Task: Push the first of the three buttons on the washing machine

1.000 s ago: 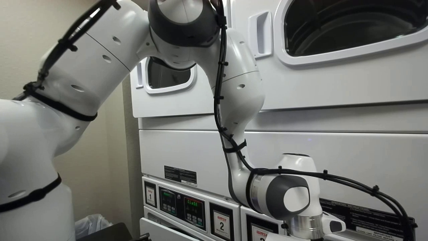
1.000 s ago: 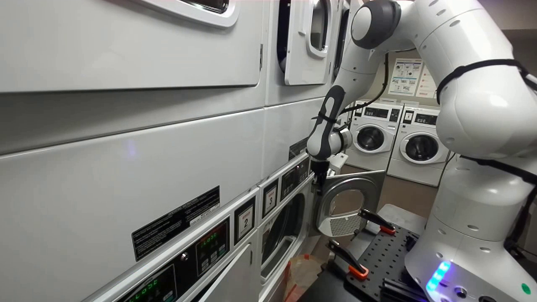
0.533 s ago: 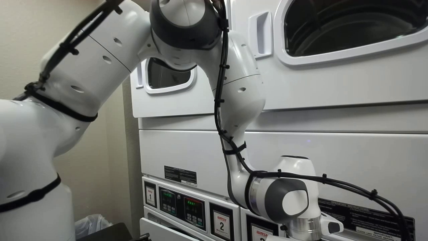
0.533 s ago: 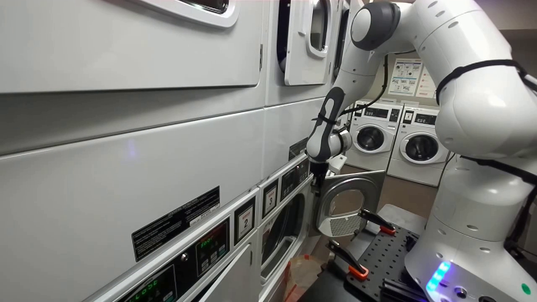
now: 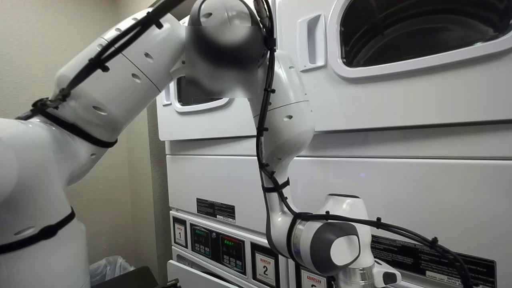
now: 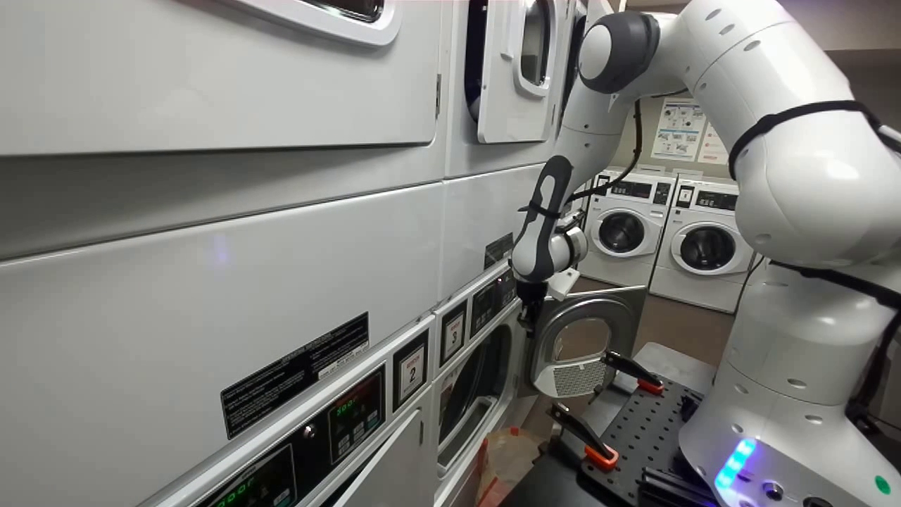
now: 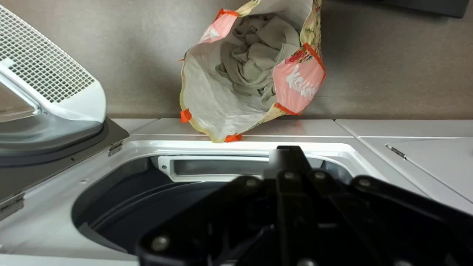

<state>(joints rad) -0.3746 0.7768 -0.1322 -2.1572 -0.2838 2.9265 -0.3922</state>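
One push seems left, the approach partly done: the black two-fingered gripper (image 7: 288, 157), pressed together, hangs near the black rectangular control panel (image 6: 494, 298) on the white, open-doored washing machine (image 7: 44, 221); its buttons are too small to distinguish.

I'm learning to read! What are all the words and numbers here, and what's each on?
"1": first card
"2": second card
"3": third card
"WASH": second card and third card
"door": green display beside the second card
Too small or blurred to be sure: black signs, wall posters, bag, far washers' labels, other green display.
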